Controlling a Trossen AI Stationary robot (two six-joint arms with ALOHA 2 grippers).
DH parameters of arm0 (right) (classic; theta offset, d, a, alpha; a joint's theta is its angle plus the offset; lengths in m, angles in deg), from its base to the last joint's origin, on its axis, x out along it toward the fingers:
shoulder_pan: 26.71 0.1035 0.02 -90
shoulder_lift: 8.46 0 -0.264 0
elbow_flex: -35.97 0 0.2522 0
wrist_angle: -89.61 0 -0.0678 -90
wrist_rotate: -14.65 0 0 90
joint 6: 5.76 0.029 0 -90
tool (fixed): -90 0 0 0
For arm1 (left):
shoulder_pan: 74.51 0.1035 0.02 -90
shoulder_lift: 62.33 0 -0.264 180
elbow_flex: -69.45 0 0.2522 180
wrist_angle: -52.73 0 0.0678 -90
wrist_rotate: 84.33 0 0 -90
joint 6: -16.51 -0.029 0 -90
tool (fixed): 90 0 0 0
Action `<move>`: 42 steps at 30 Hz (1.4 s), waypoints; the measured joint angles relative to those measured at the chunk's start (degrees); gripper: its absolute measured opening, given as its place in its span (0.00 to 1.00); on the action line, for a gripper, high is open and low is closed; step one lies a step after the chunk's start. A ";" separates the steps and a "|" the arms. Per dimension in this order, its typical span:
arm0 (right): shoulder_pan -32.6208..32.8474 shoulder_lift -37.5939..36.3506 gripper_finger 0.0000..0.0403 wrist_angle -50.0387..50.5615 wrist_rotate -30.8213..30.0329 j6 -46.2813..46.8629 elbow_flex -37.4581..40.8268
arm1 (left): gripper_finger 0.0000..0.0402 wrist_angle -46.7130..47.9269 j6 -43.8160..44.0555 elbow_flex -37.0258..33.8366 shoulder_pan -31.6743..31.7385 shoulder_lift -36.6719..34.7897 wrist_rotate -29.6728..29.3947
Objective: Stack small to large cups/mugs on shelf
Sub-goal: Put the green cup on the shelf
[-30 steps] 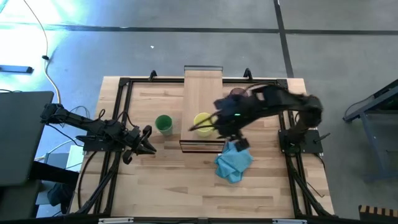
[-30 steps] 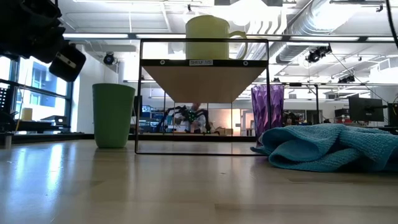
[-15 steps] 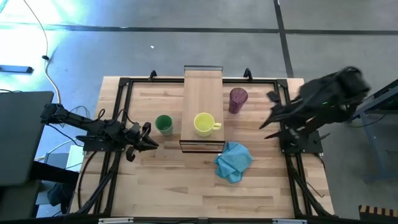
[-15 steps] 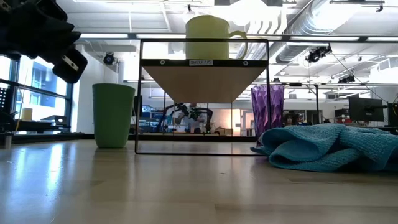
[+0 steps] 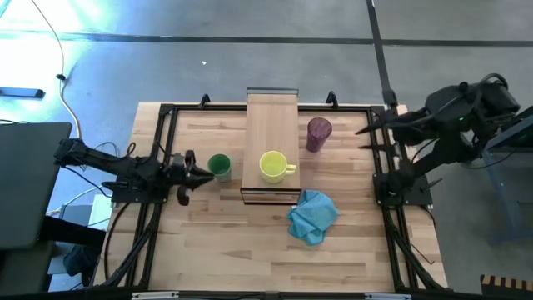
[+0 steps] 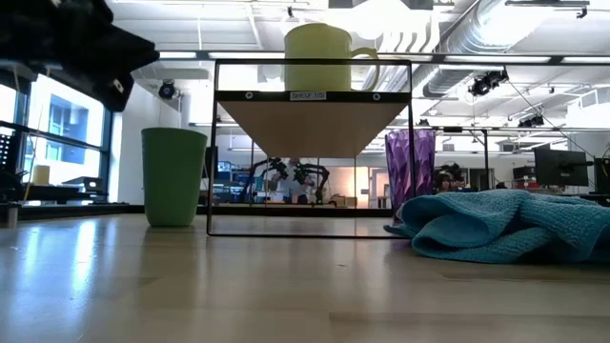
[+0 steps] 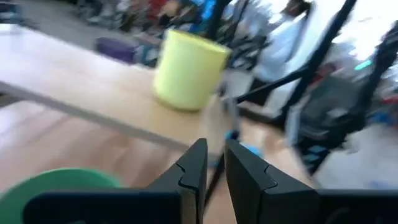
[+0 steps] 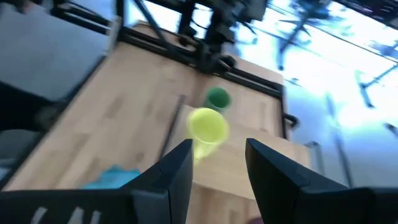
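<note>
Crumpled blue cloth (image 5: 312, 215) nearest on worktop; short yellow handled mug (image 5: 273, 166) now released on light-wood shelf (image 5: 271, 117); left gripper (image 5: 188, 171), nearly closed, empty, nearing green handleless cup (image 5: 219, 166); right gripper (image 5: 373, 135) withdrawn, open; purple tumbler (image 5: 318, 133) untouched.

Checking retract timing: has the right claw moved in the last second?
Yes. The right claw was over the shelf by the yellow mug; it now sits near the table's right edge.
</note>
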 joint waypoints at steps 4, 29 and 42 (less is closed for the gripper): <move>-1.44 0.05 0.35 -0.01 -0.79 -0.05 1.42 | 0.12 15.56 -0.42 8.60 0.00 0.04 -3.74; -4.59 -29.54 0.35 -29.57 -1.48 0.07 43.78 | 0.12 43.33 -4.20 26.05 0.02 9.66 -12.96; -4.59 -45.89 0.35 -58.00 -1.07 1.47 74.21 | 0.12 57.85 13.39 33.47 2.74 13.78 -15.93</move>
